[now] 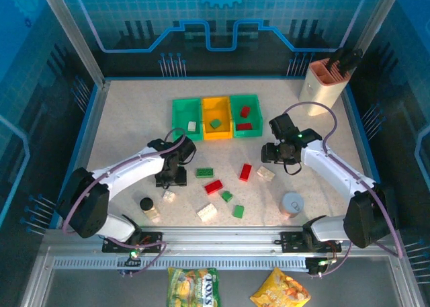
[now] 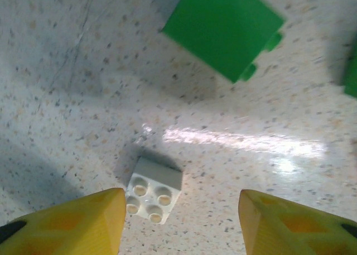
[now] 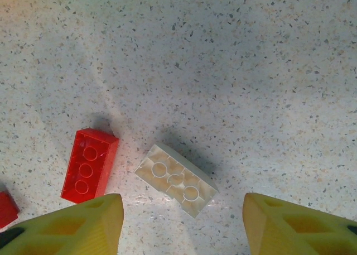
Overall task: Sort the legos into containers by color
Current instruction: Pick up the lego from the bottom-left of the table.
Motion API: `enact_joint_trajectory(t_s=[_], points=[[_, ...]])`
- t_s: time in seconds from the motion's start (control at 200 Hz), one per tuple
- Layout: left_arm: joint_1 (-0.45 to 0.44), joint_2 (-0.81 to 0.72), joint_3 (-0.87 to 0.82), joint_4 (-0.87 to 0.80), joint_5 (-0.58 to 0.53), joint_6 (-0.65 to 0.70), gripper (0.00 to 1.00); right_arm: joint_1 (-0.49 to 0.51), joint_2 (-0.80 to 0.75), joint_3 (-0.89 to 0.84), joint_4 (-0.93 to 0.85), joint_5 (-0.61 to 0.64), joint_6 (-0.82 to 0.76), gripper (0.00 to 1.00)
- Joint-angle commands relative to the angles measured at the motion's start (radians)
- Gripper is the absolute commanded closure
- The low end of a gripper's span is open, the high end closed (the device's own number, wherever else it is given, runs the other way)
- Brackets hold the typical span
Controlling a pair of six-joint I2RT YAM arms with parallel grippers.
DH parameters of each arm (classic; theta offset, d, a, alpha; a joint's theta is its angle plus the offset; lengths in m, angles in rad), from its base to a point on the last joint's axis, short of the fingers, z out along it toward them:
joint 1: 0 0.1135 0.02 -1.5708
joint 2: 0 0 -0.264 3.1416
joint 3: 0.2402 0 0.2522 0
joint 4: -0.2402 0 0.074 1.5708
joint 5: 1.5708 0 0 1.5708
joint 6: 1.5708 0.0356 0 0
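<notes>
On the pale speckled surface (image 1: 127,119) three small open plastic bins (image 1: 216,109) stand in a row, green, orange-yellow, green. The right jaws stand part open, empty; a long cream-white plastic brick (image 3: 176,180) lies on the surface between them, touching neither, a red oblong brick (image 3: 89,164) just beside it. The left jaws, likewise apart and empty, straddle a small square cream-white four-stud brick (image 2: 153,191), close to one finger

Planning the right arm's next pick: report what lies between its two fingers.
In the right wrist view, a cream brick lies on the table between the fingers of the open right gripper, touching neither.
</notes>
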Motion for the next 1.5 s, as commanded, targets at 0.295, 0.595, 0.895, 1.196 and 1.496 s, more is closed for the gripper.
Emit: enact_joint_trajectory(t_s=[0.295,0.595,0.895,1.196,1.496], points=[[0.054,-0.061,-0.171,0.091,0.070,-0.088,0.39,-0.002,0.031,0.050,-0.010,-0.015,-0.016,0.41],[0.060,-0.039,-0.194,0.139,0.140,-0.054,0.44,0.000,0.037,0.057,-0.014,-0.014,-0.016,0.41],[0.057,-0.040,-0.196,0.134,0.158,-0.052,0.48,0.005,0.044,0.057,-0.010,-0.014,-0.016,0.41],[0.057,-0.029,-0.203,0.142,0.156,-0.055,0.54,0.007,0.047,0.050,-0.003,-0.017,-0.016,0.41],[0.055,-0.032,-0.200,0.135,0.154,-0.053,0.62,0.006,0.040,0.045,-0.002,-0.016,-0.016,0.41]])
